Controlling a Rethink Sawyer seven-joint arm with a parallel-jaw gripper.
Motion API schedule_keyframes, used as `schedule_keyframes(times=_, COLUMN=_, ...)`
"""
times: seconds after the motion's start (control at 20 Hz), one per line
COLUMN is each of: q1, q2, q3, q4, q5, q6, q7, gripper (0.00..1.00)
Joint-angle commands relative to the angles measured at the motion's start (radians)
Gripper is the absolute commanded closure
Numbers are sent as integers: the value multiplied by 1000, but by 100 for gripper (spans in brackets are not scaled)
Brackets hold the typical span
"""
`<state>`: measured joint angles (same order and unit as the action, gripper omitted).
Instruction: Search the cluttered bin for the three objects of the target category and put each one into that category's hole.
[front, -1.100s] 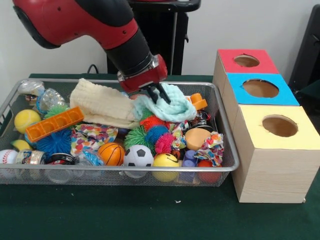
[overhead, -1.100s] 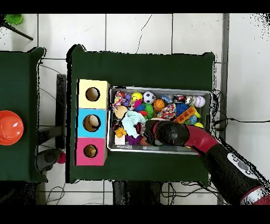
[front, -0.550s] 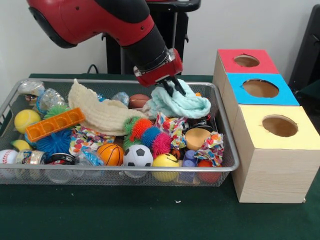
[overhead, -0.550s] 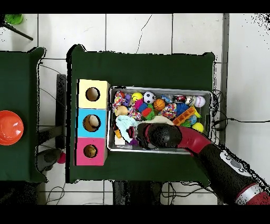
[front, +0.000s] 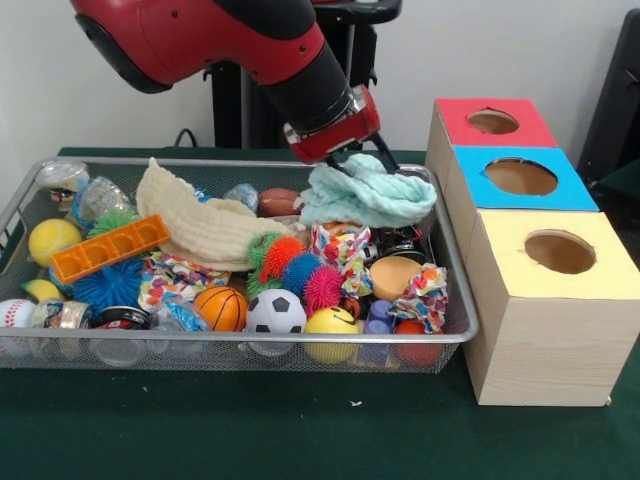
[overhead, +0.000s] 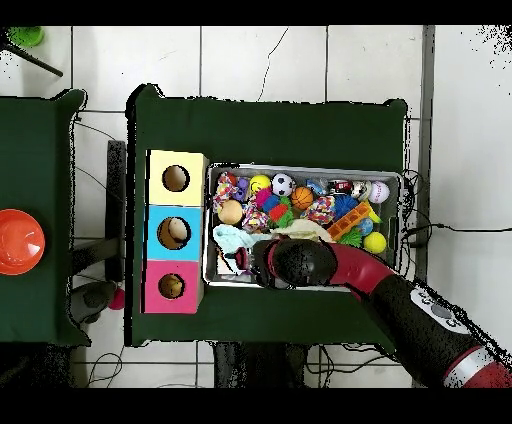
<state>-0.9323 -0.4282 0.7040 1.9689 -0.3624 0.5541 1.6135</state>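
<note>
- Bin (front: 455, 325) of wire mesh sits on the green table (front: 300, 430), packed with toys; in the front view its left end holds a yellow ball (front: 52, 240) at about nine o'clock from the bin's middle, with an orange block tray (front: 108, 247) just beside it and a blue spiky ball (front: 108, 285) below that.
- Cream knitted cloth (front: 205, 225) lies draped over the toys left of the middle, at about ten o'clock.
- Along the near wall, at six o'clock, a small basketball (front: 222, 307), a soccer ball (front: 276, 313) and a yellow smiley ball (front: 332, 325) stand in a row, touching or nearly so.
- Behind them a string of green, orange, blue and pink spiky balls (front: 295, 270) lies across the middle.
- Gripper (front: 362, 160) on the red and black arm (front: 200, 35) is open just above the mint-green cloth (front: 368, 197), which lies bunched below it in the bin's far right corner, at about one o'clock, on top of the toys.
- In the overhead view the same mint-green cloth (overhead: 232, 238) shows just beside the bin's wall on the box side, at nine o'clock from the arm's wrist.
- Right of the bin, three boxes stand in a row touching one another: a red-topped box (front: 495, 122) farthest, a blue-topped box (front: 524, 178) between, a yellow-topped box (front: 560, 253) nearest, each with a round hole in its top.
</note>
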Motion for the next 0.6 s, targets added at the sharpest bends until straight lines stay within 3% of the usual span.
schedule_keyframes(times=0.05, q1=23, q2=-20, q3=22, q4=-4, q5=-18, q6=15, q7=-4, gripper=0)
schedule_keyframes(times=0.35, q1=72, q2=-160, q3=-9, q4=-39, q5=-83, q6=9, q7=-20, gripper=0)
schedule_keyframes(times=0.6, q1=78, q2=-220, q3=-2, q4=-57, q5=-119, q6=35, q7=-71, gripper=0)
